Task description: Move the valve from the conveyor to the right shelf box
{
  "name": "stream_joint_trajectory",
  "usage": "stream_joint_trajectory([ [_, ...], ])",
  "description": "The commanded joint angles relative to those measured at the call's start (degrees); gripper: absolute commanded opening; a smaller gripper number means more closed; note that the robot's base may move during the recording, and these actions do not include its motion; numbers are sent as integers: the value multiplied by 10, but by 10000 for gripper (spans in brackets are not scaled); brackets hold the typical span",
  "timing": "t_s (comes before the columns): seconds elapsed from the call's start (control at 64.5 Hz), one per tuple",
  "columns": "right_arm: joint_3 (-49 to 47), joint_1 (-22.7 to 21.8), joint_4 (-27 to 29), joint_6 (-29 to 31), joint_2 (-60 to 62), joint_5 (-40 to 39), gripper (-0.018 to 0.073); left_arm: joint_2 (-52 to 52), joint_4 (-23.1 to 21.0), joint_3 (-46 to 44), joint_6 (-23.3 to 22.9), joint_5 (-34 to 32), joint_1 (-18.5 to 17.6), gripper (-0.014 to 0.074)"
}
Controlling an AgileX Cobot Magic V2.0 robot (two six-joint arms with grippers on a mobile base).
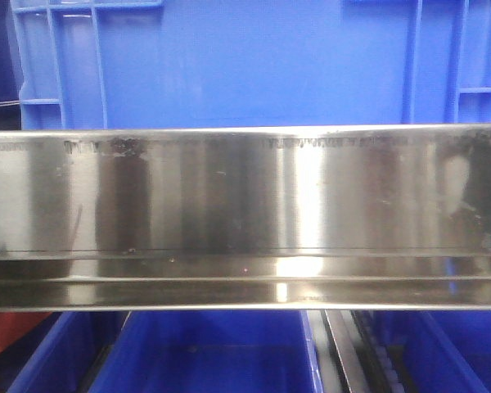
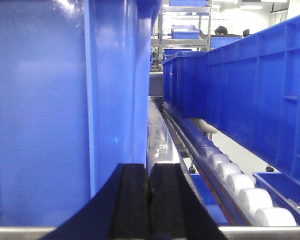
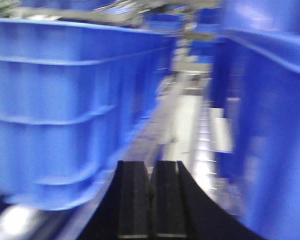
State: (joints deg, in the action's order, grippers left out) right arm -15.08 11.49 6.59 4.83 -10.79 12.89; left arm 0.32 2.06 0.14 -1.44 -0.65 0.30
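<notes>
Saturated blue is seen on the ribbed plastic crates (image 1: 254, 57). Streaked, mirror-bright silver is shown by the steel rail (image 1: 245, 213). White rollers (image 2: 240, 182) and black claw fingers (image 2: 132, 200) are seen.

front view: bright, sharp; vertical glare streaks on the steel rail (image 1: 245, 213), hot spot right of centre | left wrist view: crisp, lit from ceiling lights far back, sheen on the near blue crate (image 2: 50, 100) | right wrist view: heavy motion blur, washed-out highlights mid-frame
</notes>
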Motion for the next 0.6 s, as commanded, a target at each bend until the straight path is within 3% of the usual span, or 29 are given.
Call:
stream_joint_trajectory([
  [0.0, 28, -34, -4, -4, 28, -22, -154, -3, -4, -1, -3, -14, 1, -111],
  [0.248, 102, -93, -4, -22, 104, -49, -154, -3, -4, -1, -3, -14, 1, -111],
  [0.589, 151, -98, -4, -22, 108, -108, -154, -3, -4, -1, -3, -14, 1, -111],
])
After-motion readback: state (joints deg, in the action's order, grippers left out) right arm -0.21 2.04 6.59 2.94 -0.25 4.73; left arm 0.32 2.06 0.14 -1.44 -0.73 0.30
